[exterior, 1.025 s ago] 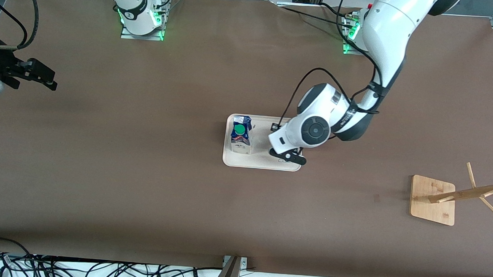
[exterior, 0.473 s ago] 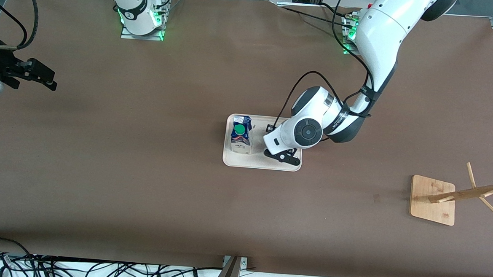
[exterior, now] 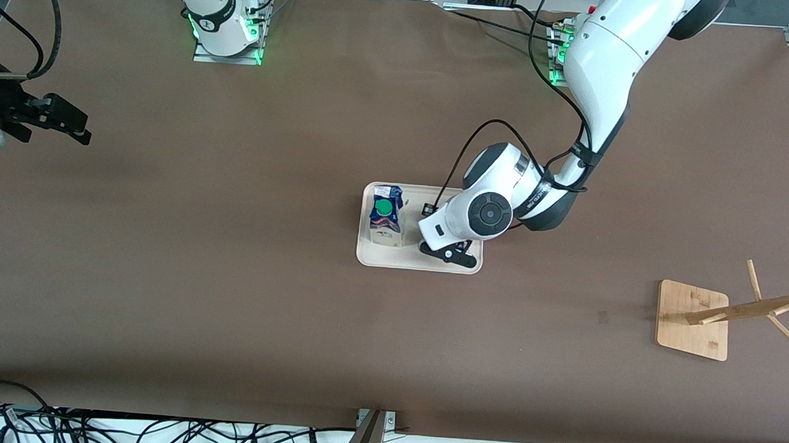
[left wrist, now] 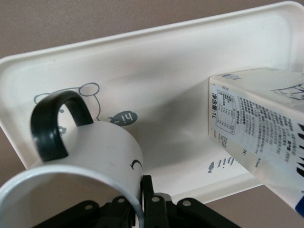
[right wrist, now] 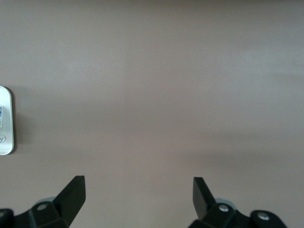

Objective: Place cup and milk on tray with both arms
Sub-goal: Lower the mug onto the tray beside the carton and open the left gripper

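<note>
The cup (left wrist: 80, 161) hangs tilted in my left pincer (left wrist: 142, 202), whose fingers pinch its rim, black handle (left wrist: 54, 123) up; it sits low over the bare part of the tray (left wrist: 156, 85), beside the milk (left wrist: 266, 133), and I cannot tell whether its base touches yet. From the front the cup hides under my left wrist; the milk (exterior: 385, 220) stands upright on the tray (exterior: 413, 259) at the right arm's end of it. Over the last second my left arm has slid the pincer (exterior: 452, 251) further in over the tray, toward the milk. The clench looks barely slackened, so I judge release is just beginning; once the cup stands free, the task is done. My right pincer (right wrist: 137, 194) waits spread wide and empty over bare tabletop (exterior: 228, 307), well apart from everything. A wooden rack (exterior: 693, 319) stands at the left arm's end.
</note>
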Action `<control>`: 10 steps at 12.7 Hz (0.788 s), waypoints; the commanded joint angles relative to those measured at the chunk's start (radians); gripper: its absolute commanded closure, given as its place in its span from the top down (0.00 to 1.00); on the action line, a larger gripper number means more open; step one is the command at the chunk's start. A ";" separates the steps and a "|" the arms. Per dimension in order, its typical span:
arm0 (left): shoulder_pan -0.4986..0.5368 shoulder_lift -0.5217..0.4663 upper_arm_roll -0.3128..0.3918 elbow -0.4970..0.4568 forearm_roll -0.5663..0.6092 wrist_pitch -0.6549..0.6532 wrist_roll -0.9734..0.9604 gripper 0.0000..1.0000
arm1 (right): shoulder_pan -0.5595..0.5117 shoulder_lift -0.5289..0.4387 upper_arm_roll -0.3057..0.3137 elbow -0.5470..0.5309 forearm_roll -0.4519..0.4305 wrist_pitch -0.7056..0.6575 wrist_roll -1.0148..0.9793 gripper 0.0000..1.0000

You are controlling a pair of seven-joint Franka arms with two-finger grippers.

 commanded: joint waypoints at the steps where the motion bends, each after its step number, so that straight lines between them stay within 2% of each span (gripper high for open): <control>1: -0.017 0.015 0.009 0.022 -0.002 0.004 0.003 1.00 | 0.001 0.003 0.000 0.013 -0.012 -0.014 0.011 1.00; 4: -0.037 -0.010 0.009 0.023 -0.009 -0.013 -0.015 1.00 | 0.001 0.001 0.000 0.013 -0.012 -0.014 0.011 1.00; 6: -0.037 -0.062 0.003 0.022 -0.018 -0.047 -0.091 1.00 | 0.001 0.001 0.000 0.013 -0.013 -0.016 0.010 1.00; 10: 0.012 -0.214 0.003 0.023 -0.018 -0.261 -0.141 1.00 | 0.001 0.001 0.000 0.013 -0.013 -0.016 0.010 1.00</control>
